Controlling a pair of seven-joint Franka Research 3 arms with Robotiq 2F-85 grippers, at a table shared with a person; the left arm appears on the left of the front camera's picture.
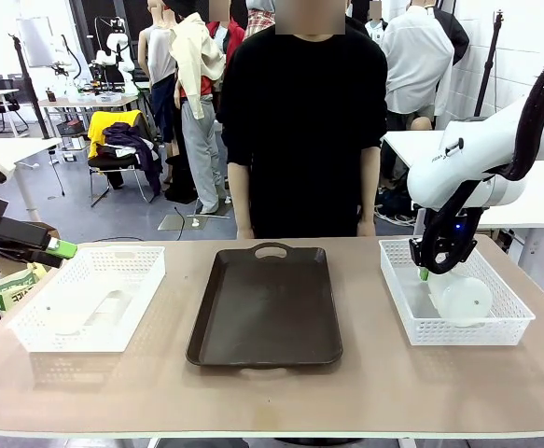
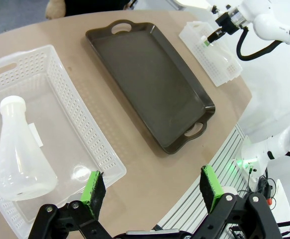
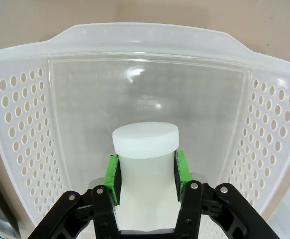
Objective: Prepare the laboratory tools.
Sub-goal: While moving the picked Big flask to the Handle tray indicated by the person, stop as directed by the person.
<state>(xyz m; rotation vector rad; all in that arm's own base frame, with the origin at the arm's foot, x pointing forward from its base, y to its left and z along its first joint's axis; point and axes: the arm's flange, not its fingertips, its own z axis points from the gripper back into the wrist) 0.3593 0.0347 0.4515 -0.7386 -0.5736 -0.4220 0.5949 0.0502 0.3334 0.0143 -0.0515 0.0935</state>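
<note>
One frosted-white conical flask [image 3: 145, 142] lies in the right white basket [image 3: 25, 124]. My right gripper [image 3: 145, 172] is shut on its neck just below the cap, a green pad on each side. From the front, that gripper [image 1: 427, 271] reaches down into the basket with the flask's wide base [image 1: 463, 299] towards the near end. A second flask [image 2: 18, 154] lies on its side in the left basket [image 2: 50, 55], its cap pointing to the far side. My left gripper [image 2: 152, 186] hangs open above the table's far-left corner, apart from that flask; it shows at the far left [image 1: 52, 247].
A dark brown handled tray [image 1: 267, 303] lies bare in the middle of the table, between the left basket [image 1: 29, 341] and the right basket [image 1: 467, 331]. A person in black stands at the far edge, hands behind the table line.
</note>
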